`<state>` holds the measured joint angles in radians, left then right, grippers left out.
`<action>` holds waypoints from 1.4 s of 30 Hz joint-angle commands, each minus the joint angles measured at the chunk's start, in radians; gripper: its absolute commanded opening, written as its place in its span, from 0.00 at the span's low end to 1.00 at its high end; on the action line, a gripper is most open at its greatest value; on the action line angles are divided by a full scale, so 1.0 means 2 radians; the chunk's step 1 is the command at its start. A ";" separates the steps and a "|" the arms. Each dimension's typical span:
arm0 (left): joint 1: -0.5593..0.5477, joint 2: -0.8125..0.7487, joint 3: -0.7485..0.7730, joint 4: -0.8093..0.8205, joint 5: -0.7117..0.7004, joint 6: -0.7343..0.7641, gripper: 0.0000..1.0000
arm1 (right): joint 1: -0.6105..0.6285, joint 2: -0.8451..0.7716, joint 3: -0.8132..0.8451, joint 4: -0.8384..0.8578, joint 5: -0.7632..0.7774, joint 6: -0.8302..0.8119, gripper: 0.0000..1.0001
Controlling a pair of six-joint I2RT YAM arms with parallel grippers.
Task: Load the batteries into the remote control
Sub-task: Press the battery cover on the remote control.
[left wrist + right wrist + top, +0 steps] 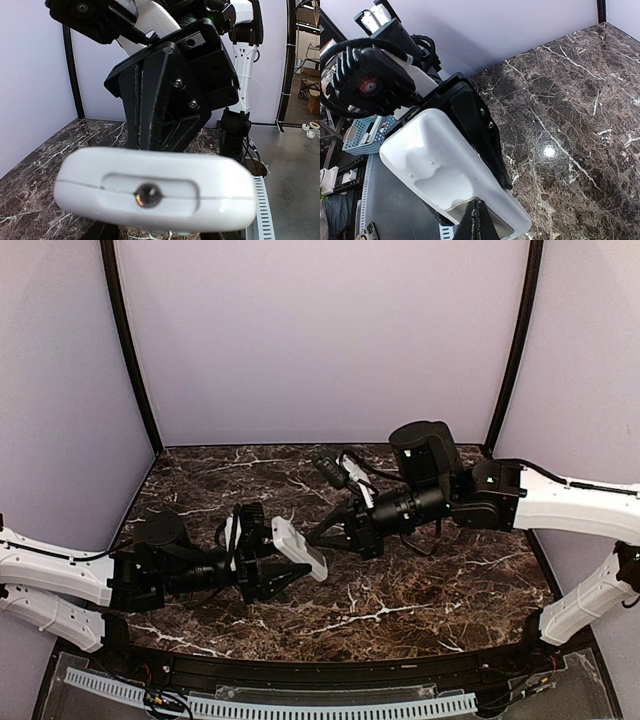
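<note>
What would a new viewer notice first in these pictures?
First, a white remote control, clamped in the left pincer over the dark marble table. Then the right pincer, its fingers together, with its tips at the remote's recessed back.

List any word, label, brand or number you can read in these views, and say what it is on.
None can be read.
The remote control shows a plain white end in the left wrist view and a bare back in the right wrist view. In the top view it is too small for any print to be made out.
</note>
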<state>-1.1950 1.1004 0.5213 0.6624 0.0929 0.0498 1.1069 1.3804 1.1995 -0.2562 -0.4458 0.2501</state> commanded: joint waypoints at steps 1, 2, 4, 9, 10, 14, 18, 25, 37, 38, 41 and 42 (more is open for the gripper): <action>-0.002 -0.012 0.013 0.001 0.003 0.006 0.00 | -0.001 -0.004 -0.005 0.005 0.001 0.008 0.00; -0.002 -0.013 0.014 0.001 0.004 0.006 0.00 | -0.001 -0.005 -0.007 0.005 0.004 0.008 0.00; -0.002 -0.014 0.014 0.000 0.004 0.008 0.00 | -0.002 -0.010 -0.011 0.001 0.009 0.007 0.00; -0.002 -0.017 0.013 0.000 -0.003 0.010 0.00 | -0.010 -0.031 -0.028 -0.006 0.017 0.010 0.00; -0.002 -0.019 0.013 0.001 -0.003 0.009 0.00 | -0.012 -0.037 -0.033 -0.006 0.020 0.012 0.00; -0.002 -0.020 0.013 0.000 -0.004 0.012 0.00 | -0.019 -0.058 -0.050 0.002 0.028 0.019 0.00; -0.002 -0.016 0.017 -0.003 -0.002 0.012 0.00 | -0.010 -0.034 -0.049 0.009 0.010 0.029 0.00; -0.002 -0.011 0.023 -0.008 0.004 0.006 0.00 | 0.021 0.016 -0.036 0.026 -0.010 0.030 0.00; -0.002 0.011 0.067 -0.192 -0.132 -0.057 0.00 | -0.020 -0.094 -0.078 -0.031 0.112 0.057 0.00; -0.002 0.015 0.073 -0.210 -0.142 -0.063 0.00 | -0.023 -0.100 -0.081 -0.043 0.130 0.061 0.00; -0.002 0.035 0.099 -0.299 -0.169 -0.102 0.00 | -0.028 -0.118 -0.095 -0.054 0.167 0.076 0.00; -0.002 0.038 0.103 -0.330 -0.172 -0.110 0.00 | -0.029 -0.124 -0.101 -0.055 0.176 0.082 0.00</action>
<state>-1.1965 1.1481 0.6754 0.2844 -0.1383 -0.0635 1.0622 1.1633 1.0435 -0.3038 -0.2348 0.3592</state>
